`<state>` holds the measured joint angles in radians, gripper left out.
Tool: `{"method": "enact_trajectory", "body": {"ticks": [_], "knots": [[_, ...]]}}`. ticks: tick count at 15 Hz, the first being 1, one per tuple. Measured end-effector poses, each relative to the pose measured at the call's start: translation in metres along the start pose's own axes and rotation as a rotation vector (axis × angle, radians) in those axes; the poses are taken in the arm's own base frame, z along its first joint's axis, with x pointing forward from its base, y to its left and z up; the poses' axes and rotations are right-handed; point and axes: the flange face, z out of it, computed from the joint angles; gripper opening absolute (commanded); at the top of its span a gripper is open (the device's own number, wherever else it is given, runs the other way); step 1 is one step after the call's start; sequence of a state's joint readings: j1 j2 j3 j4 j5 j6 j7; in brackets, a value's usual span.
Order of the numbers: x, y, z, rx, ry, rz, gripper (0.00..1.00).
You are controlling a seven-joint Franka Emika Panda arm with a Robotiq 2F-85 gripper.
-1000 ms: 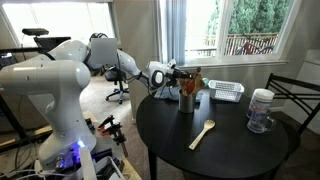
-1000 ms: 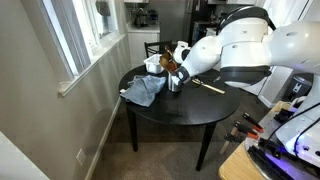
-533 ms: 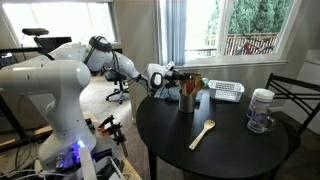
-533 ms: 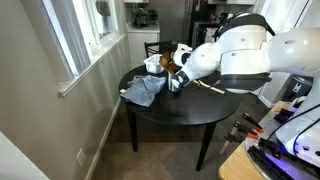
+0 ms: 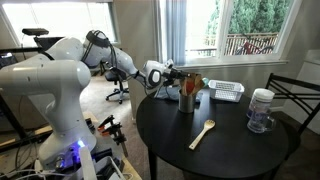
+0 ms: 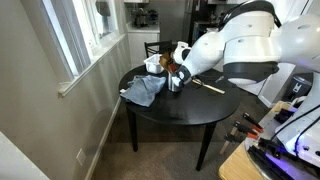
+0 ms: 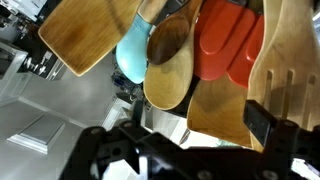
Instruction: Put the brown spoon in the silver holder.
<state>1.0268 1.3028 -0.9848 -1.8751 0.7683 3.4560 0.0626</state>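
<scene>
The silver holder [image 5: 187,101] [image 6: 175,85] stands near the edge of the round black table [image 5: 230,155], full of upright utensils. In the wrist view the brown spoon [image 7: 167,62] stands among them, between a teal utensil [image 7: 130,55] and a red spatula [image 7: 226,42], its bowl close in front of the camera. My gripper [image 5: 172,72] [image 6: 173,68] [image 7: 195,125] hovers at the top of these utensils. Its jaws stand wide apart and open, with nothing gripped between them. In the wrist view the utensils hide the holder.
A pale wooden spoon [image 5: 203,133] lies on the table. A white slotted basket [image 5: 226,91] and a glass jar [image 5: 261,110] stand further along. A blue cloth [image 6: 144,91] lies beside the holder. A chair [image 5: 292,95] stands behind the table.
The gripper has drawn back a little from the holder. The brown spoon has sunk down among the other utensils in the holder.
</scene>
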Motion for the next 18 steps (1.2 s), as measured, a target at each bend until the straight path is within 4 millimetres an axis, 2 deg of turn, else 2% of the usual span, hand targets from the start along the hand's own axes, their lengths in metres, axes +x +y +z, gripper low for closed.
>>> {"method": "enact_trajectory", "body": {"ticks": [4,7,13,18], "knots": [[0.024,0.021,-0.022,0.047,-0.05,0.032,1.0],[0.027,0.045,-0.039,0.079,-0.104,0.045,1.0],[0.005,0.093,-0.079,0.157,-0.235,0.048,1.0],[-0.024,0.15,-0.107,0.201,-0.338,0.072,1.0]]}}
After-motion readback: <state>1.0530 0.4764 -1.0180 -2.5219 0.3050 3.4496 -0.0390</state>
